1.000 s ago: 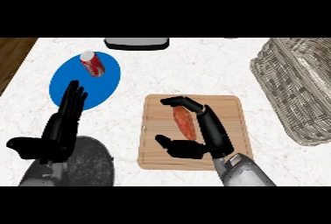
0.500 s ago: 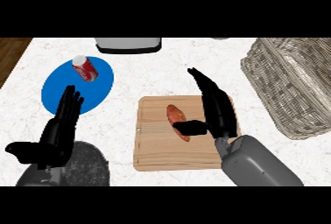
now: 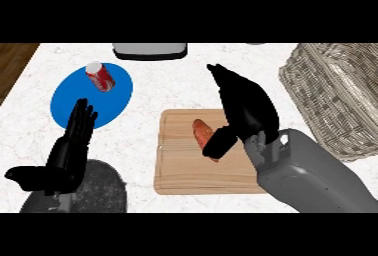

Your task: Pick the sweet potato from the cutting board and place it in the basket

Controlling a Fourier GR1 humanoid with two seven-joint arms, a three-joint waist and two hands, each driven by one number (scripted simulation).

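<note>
An orange-red sweet potato [image 3: 201,134] lies on the wooden cutting board [image 3: 184,175] at the middle of the counter. My right hand [image 3: 245,107] hangs over the potato's right side, open, with its fingers straight and pointing away from me. Its thumb [image 3: 218,145] crosses the near end of the potato and hides part of it. I cannot tell whether the hand touches the potato. The wicker basket [image 3: 336,95] stands at the right edge, apart from the board. My left hand [image 3: 71,147] rests open at the lower left, fingers up.
A blue plate [image 3: 85,102] at the left carries a red can [image 3: 100,76] standing on its far part. A grey appliance [image 3: 150,49] sits at the counter's back edge. Bare white counter lies between board and basket. Dark wood floor shows at the top left.
My right hand has come from beside the potato to over it, fingers stretched farther away from me, thumb now across the potato. The left hand has stayed as it was.
</note>
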